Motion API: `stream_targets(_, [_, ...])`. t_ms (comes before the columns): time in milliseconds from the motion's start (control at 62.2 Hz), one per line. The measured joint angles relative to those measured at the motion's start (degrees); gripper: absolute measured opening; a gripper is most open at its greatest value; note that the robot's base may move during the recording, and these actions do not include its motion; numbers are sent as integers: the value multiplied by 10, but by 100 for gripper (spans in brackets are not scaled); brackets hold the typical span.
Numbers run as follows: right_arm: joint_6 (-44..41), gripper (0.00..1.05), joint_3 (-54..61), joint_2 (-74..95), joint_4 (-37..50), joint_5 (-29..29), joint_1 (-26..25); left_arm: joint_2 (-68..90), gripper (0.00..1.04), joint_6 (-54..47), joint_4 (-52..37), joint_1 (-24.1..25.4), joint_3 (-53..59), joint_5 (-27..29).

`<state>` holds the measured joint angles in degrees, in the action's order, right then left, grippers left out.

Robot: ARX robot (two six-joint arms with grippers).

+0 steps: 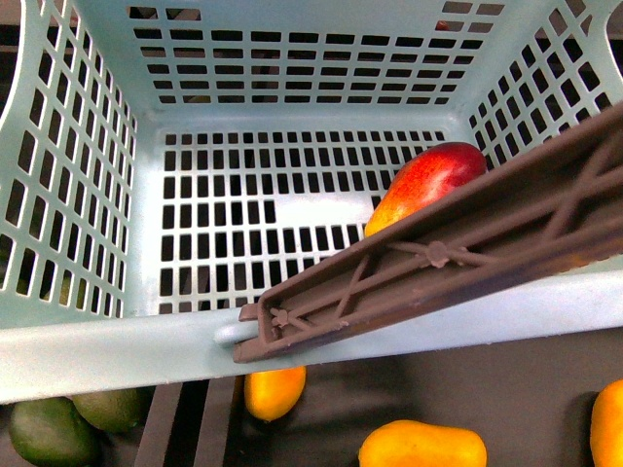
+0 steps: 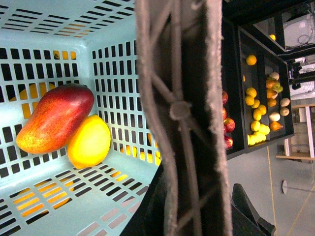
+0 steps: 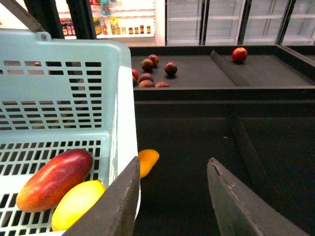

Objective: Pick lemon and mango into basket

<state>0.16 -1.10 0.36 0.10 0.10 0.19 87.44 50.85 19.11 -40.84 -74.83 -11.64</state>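
The pale teal basket [image 1: 88, 350] fills the front view, its brown handle [image 1: 438, 258] lying across the front right corner. The red-and-yellow mango [image 1: 428, 180] lies on the basket floor at the right, partly behind the handle. The lemon is hidden in the front view. In the left wrist view the mango [image 2: 55, 118] and the yellow lemon [image 2: 89, 141] lie touching in a corner. My left gripper [image 2: 197, 216] is shut on the handle [image 2: 179, 98]. My right gripper [image 3: 173, 162] is open and empty, just outside the basket wall [image 3: 74, 88], near the mango [image 3: 54, 179] and lemon [image 3: 78, 204].
Orange-yellow mangoes [image 1: 423, 448] and dark green fruits [image 1: 49, 428] lie on the dark shelf below the basket. An orange fruit [image 3: 147, 161] lies beside the basket wall. Dark red fruits [image 3: 147, 73] and a red apple [image 3: 239, 54] sit on a farther shelf with dividers.
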Motion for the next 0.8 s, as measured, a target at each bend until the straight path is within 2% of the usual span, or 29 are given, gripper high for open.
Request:
stream_targets(193, [0, 80, 0, 0, 0, 0, 0, 0, 5, 0, 0, 0, 0, 0])
stream_targets(257, [0, 95, 0, 0, 0, 0, 0, 0, 5, 0, 0, 0, 0, 0])
stream_targets(289, [0, 97, 0, 0, 0, 0, 0, 0, 5, -1, 0, 0, 0, 0])
stream_targets(804, [0, 96, 0, -1, -1, 0, 0, 0, 5, -2, 0, -3, 0, -2])
